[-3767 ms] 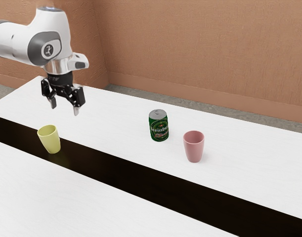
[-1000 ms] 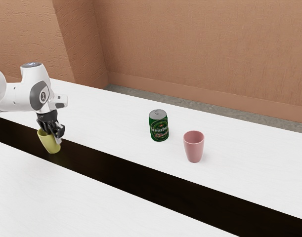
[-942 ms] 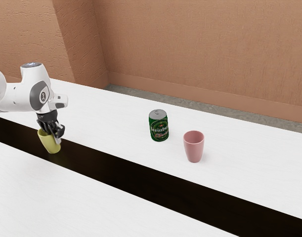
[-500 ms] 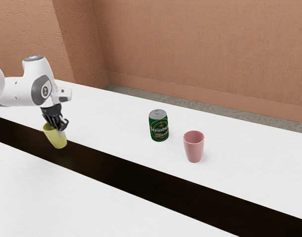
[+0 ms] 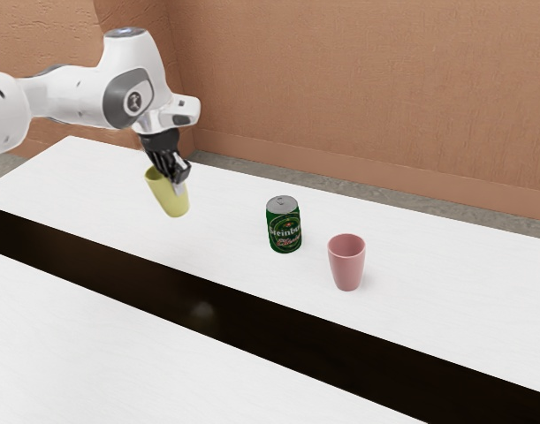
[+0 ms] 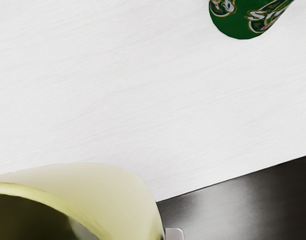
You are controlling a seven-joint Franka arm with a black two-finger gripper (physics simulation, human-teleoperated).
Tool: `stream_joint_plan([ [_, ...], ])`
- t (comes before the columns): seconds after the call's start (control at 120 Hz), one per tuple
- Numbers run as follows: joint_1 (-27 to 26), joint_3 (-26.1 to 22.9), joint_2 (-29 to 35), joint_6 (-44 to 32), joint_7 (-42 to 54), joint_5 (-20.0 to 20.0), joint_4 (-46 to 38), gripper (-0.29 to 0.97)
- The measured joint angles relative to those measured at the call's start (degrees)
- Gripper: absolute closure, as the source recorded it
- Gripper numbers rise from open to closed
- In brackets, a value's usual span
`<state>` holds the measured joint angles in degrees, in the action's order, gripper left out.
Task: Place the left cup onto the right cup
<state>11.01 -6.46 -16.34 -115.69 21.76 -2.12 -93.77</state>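
Observation:
My gripper [image 5: 173, 173] is shut on the rim of the yellow-green cup [image 5: 168, 194], which hangs tilted in the air above the white table [image 5: 411, 256]. The same yellow-green cup [image 6: 67, 200] looms large right under my hand in the wrist view. The pink cup [image 5: 346, 261] stands upright on the table toward the exterior view's right, well apart from the held cup.
A green beer can [image 5: 284, 224] stands on the table between the held cup and the pink cup; the can [image 6: 245, 17] also appears in the wrist view. A dark strip [image 5: 252, 327] runs across the table nearer the camera. A brown wall rises behind.
My gripper went down onto the yellow-green cup and shut on its rim. It has since lifted the cup off the table and carried it up and toward the exterior view's right.

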Motion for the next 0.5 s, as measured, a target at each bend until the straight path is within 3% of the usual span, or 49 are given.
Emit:
stream_joint_plan([
  [0.358, -0.37, -17.02, -2.25, 9.32, -11.37, -10.60, 10.00, 0.79],
  [0.5, -3.14, -19.54, -5.96, 12.14, -15.37, -13.45, 15.95, 0.79],
])
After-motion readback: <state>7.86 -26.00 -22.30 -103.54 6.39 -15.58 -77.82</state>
